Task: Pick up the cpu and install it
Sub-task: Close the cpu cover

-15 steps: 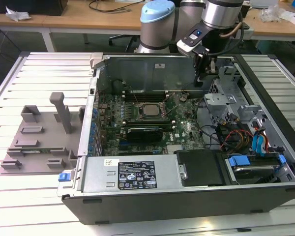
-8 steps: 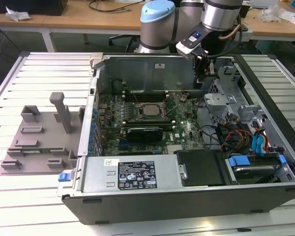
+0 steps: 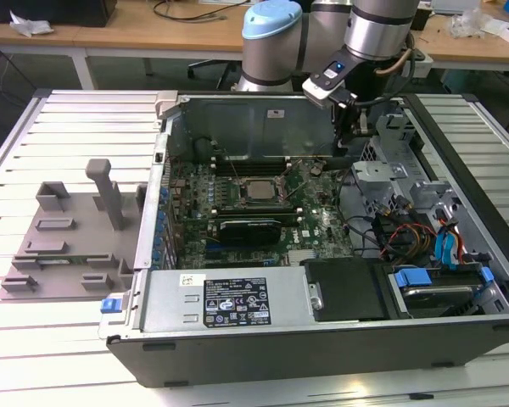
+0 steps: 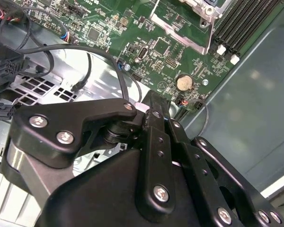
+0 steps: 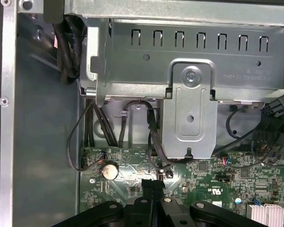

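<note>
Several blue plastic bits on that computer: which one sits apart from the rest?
The small blue clip at the case corner on the exterior view's left, beside the grey tray; the others cluster at that view's right.

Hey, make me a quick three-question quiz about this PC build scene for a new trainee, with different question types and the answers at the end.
1. True or false: the gripper is holding the cpu.
2. Multiple choice: the cpu lies A) on the grey tray, B) in the socket on the motherboard, C) on the slatted table.
3. Short answer: in the exterior view, on which side of the cpu is the gripper?

Key: 1 false; 2 B; 3 the exterior view's right.
</note>
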Robot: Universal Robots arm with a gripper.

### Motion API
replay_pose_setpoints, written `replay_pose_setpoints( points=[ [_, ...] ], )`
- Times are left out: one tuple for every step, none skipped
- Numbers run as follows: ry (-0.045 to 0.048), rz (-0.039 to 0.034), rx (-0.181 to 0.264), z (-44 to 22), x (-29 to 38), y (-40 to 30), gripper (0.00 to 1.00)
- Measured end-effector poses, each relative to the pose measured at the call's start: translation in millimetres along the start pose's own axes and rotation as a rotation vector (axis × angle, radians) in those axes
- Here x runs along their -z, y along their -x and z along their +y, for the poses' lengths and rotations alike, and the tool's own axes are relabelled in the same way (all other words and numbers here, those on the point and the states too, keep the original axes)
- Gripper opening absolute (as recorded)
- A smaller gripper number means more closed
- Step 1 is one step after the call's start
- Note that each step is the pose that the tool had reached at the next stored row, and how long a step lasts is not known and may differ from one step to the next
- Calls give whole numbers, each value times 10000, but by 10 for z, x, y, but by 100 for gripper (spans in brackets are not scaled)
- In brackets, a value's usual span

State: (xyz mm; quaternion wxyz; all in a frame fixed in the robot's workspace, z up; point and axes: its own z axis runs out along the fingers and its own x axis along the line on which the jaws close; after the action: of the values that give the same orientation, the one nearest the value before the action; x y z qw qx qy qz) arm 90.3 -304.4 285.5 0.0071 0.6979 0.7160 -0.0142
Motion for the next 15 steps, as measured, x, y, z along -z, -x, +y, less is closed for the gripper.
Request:
replay_pose_setpoints(
  points=[
    [0,1,0,0,-7,0,11],
    [0,1,0,0,-18,-1,11],
    [0,0,0,0,-27,-1,11],
    [0,0,0,0,-32,-1,11],
    [0,0,0,1,-47,-1,11],
    [0,-1,0,1,-59,-2,11],
    [0,1,0,1,-69,-2,11],
    [0,1,0,1,-74,-2,11],
    [0,1,-1,1,-80,-2,11],
    [0,0,0,1,-83,-2,11],
    [0,1,0,1,-88,-3,11],
    [0,1,0,1,-92,-3,11],
    [0,1,0,1,-97,-3,11],
    [0,1,0,1,-104,-3,11],
    [0,0,0,1,-108,-3,11]
  ],
)
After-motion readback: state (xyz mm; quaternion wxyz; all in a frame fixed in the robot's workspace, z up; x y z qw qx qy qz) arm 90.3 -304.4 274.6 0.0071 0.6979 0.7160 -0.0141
